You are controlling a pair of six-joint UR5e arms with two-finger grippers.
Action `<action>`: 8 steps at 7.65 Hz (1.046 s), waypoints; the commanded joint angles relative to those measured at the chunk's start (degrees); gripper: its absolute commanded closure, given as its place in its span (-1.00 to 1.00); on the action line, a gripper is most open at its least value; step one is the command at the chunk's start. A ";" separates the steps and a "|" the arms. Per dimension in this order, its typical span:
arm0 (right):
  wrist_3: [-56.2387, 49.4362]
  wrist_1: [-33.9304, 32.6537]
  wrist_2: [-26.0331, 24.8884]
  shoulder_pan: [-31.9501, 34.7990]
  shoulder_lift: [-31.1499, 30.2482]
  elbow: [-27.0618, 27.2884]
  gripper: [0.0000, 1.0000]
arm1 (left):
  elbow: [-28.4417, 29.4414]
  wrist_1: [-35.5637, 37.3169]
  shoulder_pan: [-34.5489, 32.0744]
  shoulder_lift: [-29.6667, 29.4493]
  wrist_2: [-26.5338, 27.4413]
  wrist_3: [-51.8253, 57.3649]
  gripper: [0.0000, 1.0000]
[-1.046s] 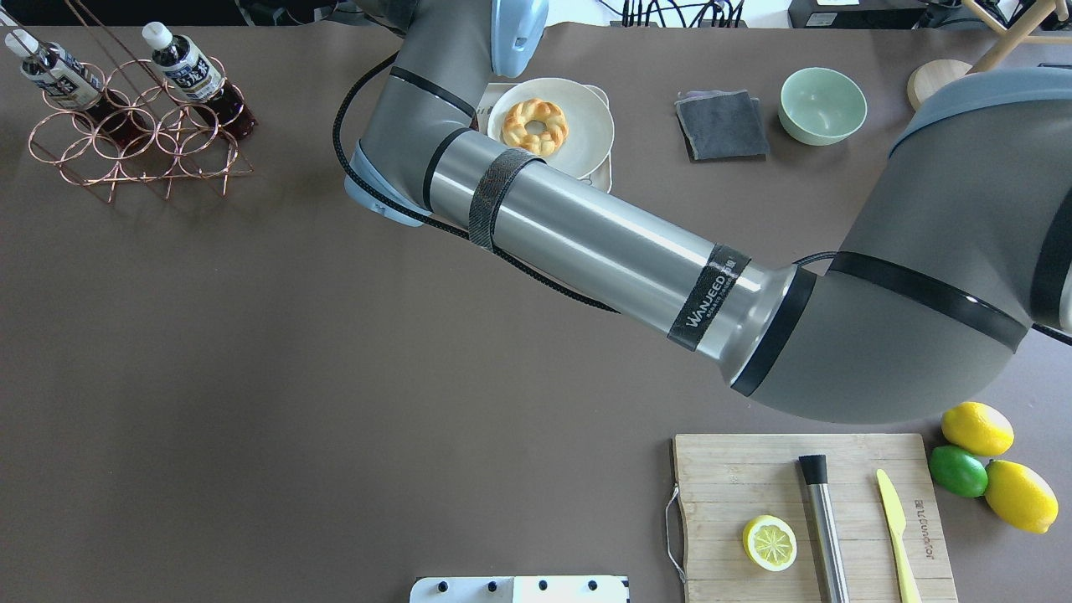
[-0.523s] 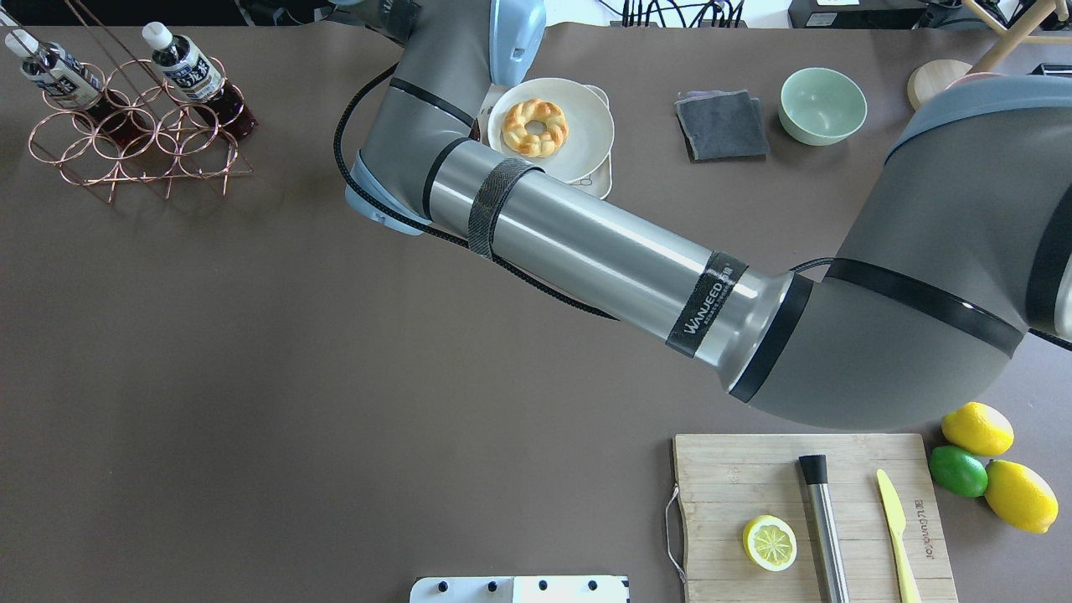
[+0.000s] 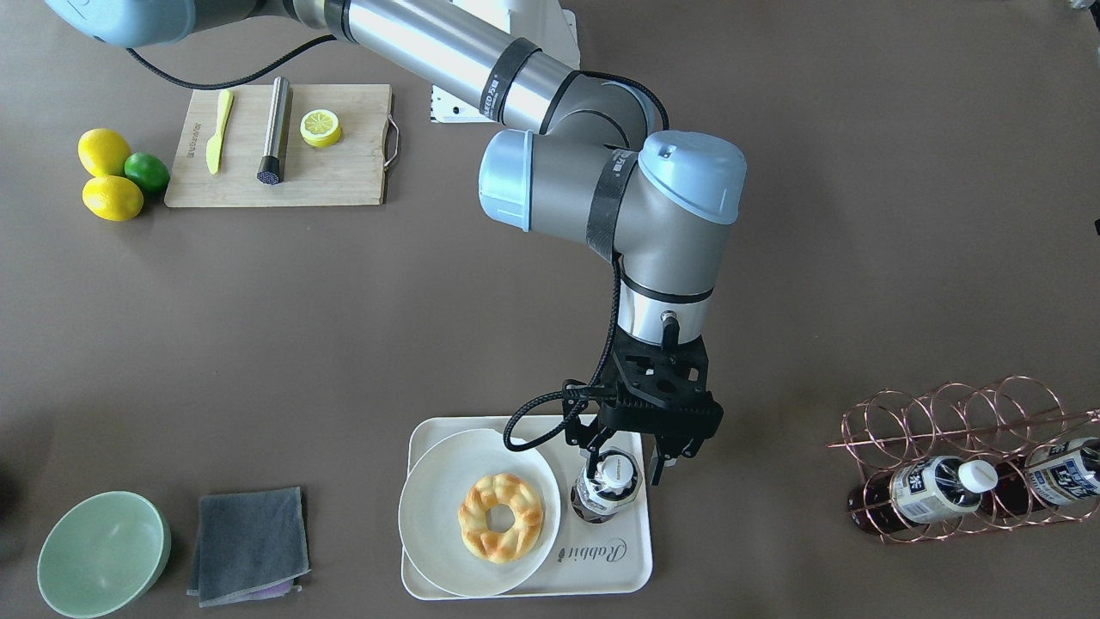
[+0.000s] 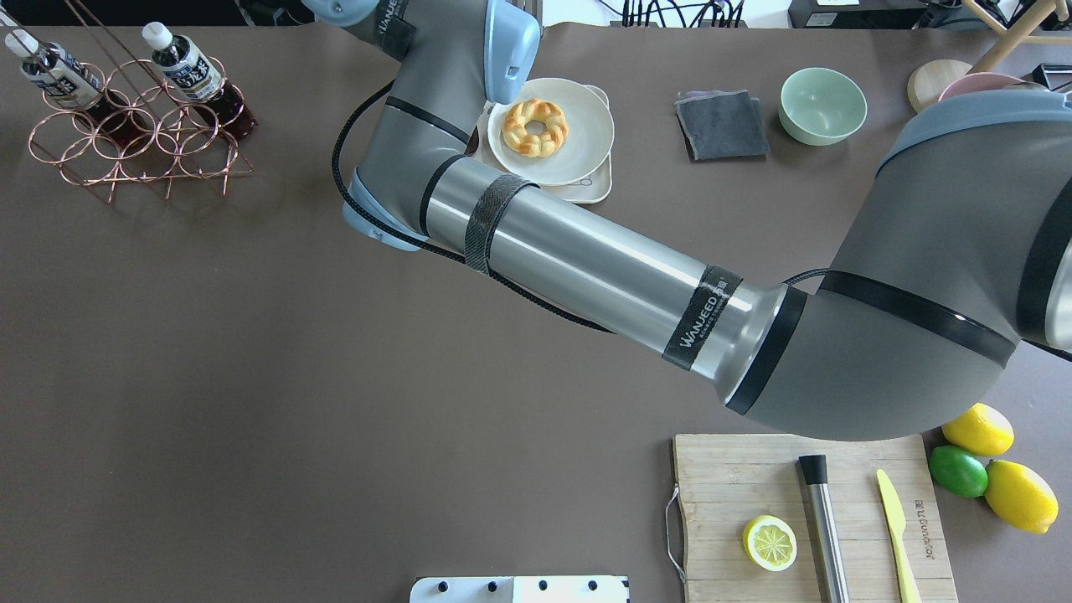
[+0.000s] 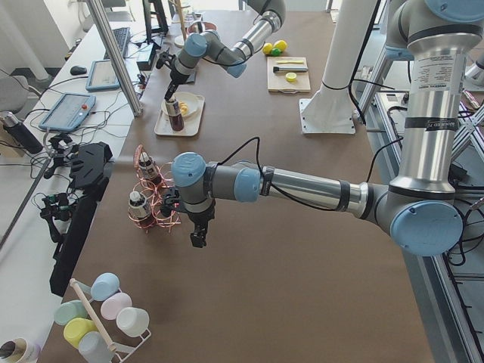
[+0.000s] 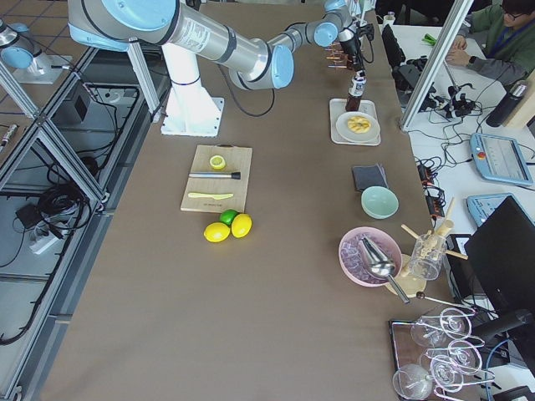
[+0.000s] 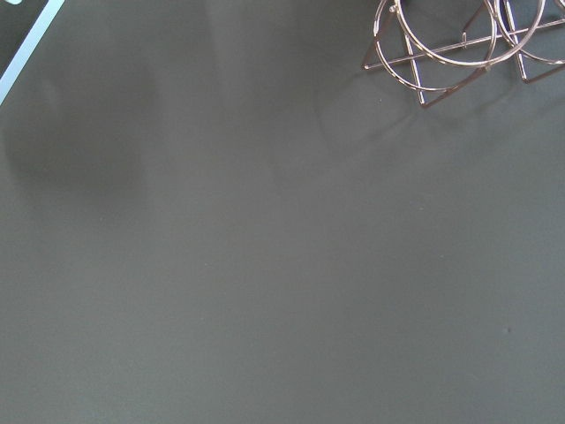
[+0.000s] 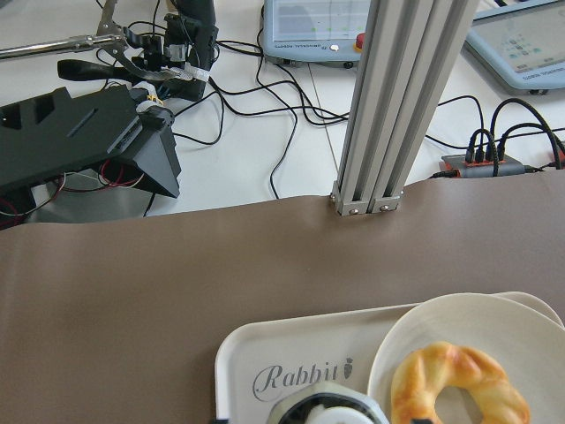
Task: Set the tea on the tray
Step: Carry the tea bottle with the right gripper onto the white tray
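Note:
One tea bottle (image 3: 606, 492) with a white cap stands upright on the cream "Rabbit" tray (image 3: 601, 567), to the right of the round plate in the front-facing view. My right gripper (image 3: 627, 460) is over the cap, its fingers open on either side with gaps showing. The cap shows at the bottom of the right wrist view (image 8: 322, 411), with the tray (image 8: 265, 353) beyond. Two more tea bottles (image 3: 932, 486) (image 3: 1061, 481) lie in the copper rack (image 3: 962, 413). My left gripper (image 5: 198, 240) hangs beside the rack; I cannot tell if it is open or shut.
A round white plate (image 3: 434, 481) with a ring pastry (image 3: 501, 516) covers the tray's left part. A green bowl (image 3: 103, 554) and grey cloth (image 3: 249, 546) lie left of it. A cutting board (image 3: 344, 180) with lemon half, knife and metal rod, and loose citrus (image 3: 107, 176), are far off.
My right arm's forearm and wrist have drifted a little toward the bottom in the overhead view, uncovering more of the tray. The rack bottles have not moved.

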 commanded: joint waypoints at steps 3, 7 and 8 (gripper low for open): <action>-2.46 -0.11 4.69 2.68 0.11 2.40 -1.00 | 0.00 0.08 -0.05 -0.09 0.00 0.08 -0.96; -7.90 -18.42 21.84 9.63 -4.86 20.87 -1.00 | -0.09 0.26 -0.05 -0.88 -0.09 0.08 -0.96; -11.31 -27.18 24.66 11.29 -11.69 33.74 -1.00 | -0.09 0.35 -0.05 -1.66 0.00 0.08 -0.96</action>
